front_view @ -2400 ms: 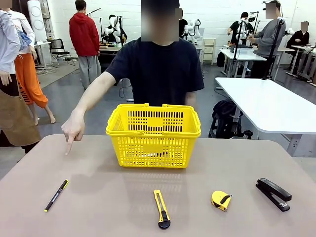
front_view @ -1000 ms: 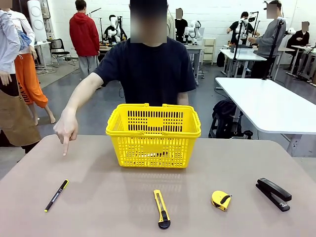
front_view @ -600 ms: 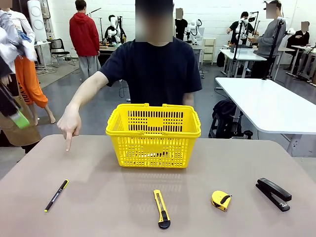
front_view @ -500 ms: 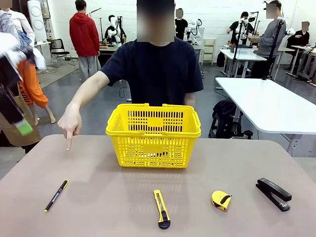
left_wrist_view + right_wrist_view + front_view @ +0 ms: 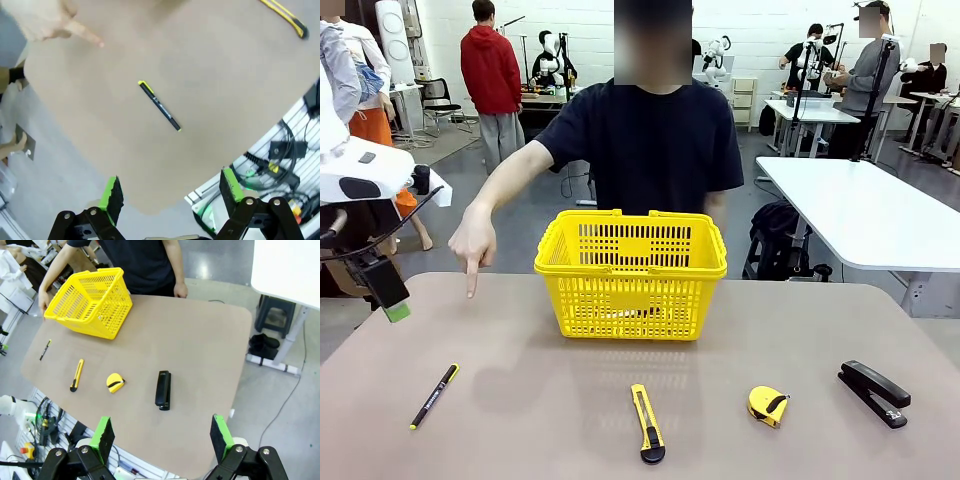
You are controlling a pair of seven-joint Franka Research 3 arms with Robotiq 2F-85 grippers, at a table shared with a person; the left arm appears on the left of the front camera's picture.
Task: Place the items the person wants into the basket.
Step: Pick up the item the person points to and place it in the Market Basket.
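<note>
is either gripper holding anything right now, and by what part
Nothing is held. The left gripper hangs open above the black pen, not touching it; the right gripper is open and empty too.

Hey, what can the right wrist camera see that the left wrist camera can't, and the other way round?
Right wrist view, not the left wrist view: the yellow basket, the tape measure, the black stapler and the right end effector, open.
Left wrist view, not the right wrist view: nothing on the table.
Both: the left end effector, the black pen, the utility knife, the person's pointing hand and the brown table.
</note>
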